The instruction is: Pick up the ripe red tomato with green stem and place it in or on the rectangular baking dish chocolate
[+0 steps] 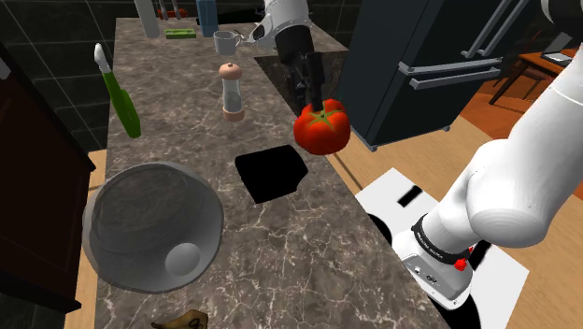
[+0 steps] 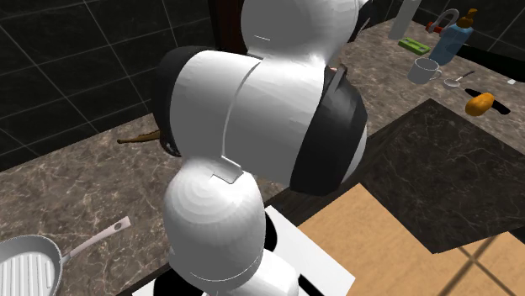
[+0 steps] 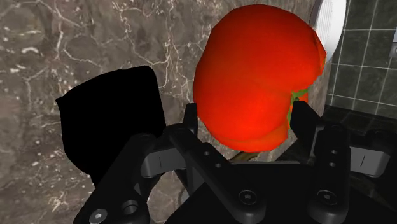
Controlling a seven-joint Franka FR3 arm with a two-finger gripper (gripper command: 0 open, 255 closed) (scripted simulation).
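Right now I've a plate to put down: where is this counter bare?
Bare counter runs from the black baking dish to the near edge, beside the grey bowl; another patch lies between the pepper mill and the bowl. The far end round the mug is crowded.

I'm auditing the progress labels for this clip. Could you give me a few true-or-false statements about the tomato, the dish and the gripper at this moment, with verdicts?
1. The gripper is shut on the red tomato. True.
2. The tomato lies inside the black baking dish. False: the gripper holds it beside the dish, toward the shoulder view's right.
3. A pepper mill stands upright on the marble counter, beyond the dish. True.
4. The grey bowl sits between the dish and the pepper mill. False: it sits toward the shoulder view's lower left of the dish.
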